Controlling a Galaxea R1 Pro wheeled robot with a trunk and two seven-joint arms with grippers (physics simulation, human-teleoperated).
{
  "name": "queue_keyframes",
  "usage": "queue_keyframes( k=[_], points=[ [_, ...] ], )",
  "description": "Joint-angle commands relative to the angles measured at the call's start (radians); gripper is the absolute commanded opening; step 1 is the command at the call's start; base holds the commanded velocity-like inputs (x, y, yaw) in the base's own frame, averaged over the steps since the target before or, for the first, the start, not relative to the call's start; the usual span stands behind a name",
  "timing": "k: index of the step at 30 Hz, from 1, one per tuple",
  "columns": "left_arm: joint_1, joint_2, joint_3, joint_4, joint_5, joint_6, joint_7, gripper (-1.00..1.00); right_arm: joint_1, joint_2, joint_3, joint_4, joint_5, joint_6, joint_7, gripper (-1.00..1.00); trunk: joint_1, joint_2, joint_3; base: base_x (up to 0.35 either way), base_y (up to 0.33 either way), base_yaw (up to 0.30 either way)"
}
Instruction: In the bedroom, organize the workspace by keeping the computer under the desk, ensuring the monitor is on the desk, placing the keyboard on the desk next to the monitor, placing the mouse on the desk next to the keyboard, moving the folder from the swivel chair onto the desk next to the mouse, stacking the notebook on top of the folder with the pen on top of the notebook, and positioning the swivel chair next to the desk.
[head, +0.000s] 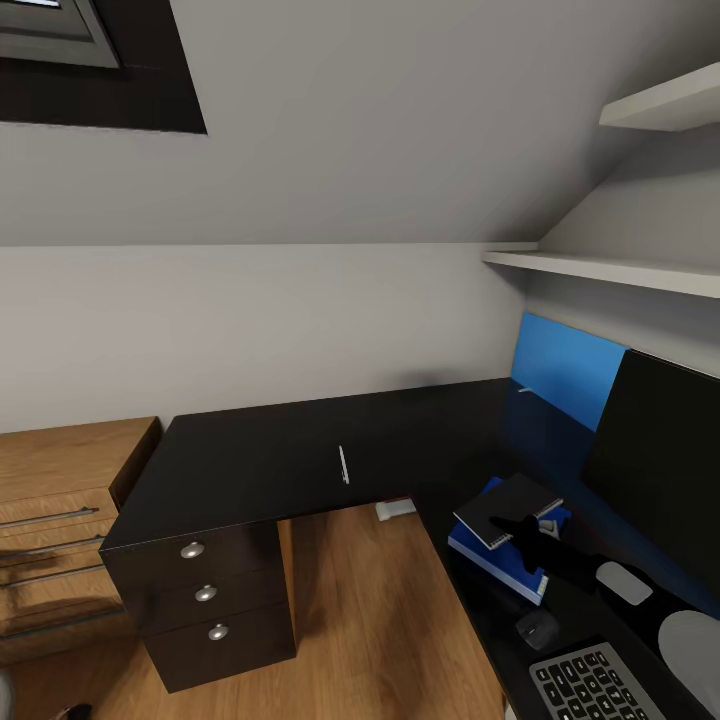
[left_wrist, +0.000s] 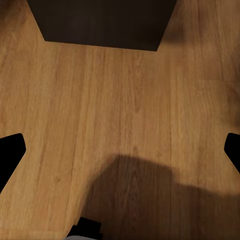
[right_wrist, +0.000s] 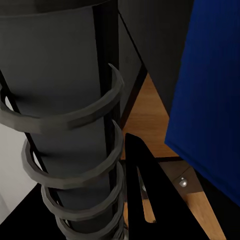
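Your right hand pinches the notebook by its spiral-wire spine, above the blue folder on the glossy black surface. Release askew and the thin cover could slide off. The slim white pen lies apart. Your left hand hangs wide over wood floor.

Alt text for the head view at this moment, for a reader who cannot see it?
A black L-shaped desk in a sloped-wall room, with a white pen lying alone on its left wing. On the right wing a grey notebook rests on a blue folder, near a mouse, a keyboard and a monitor.
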Motion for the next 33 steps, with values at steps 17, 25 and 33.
queue_keyframes(
  k=[17,25,33],
  points=[
    [0.000,0.002,-0.007,-0.002,0.004,-0.002,0.008,1.00,-0.001,-0.001,0.006,0.002,-0.010,0.006,0.004,-1.00,-0.023,0.041,0.018,0.000,0.000,0.000],
    [0.000,0.002,-0.007,-0.002,0.005,-0.002,0.008,1.00,-0.001,-0.001,0.006,0.002,-0.009,0.005,0.006,-1.00,-0.054,0.097,0.043,0.000,0.000,0.000],
    [0.000,0.002,-0.007,-0.002,0.005,-0.002,0.008,1.00,-0.001,0.001,0.007,0.002,-0.009,0.005,0.004,-1.00,-0.084,0.153,0.068,0.000,0.000,0.000]
  ],
)
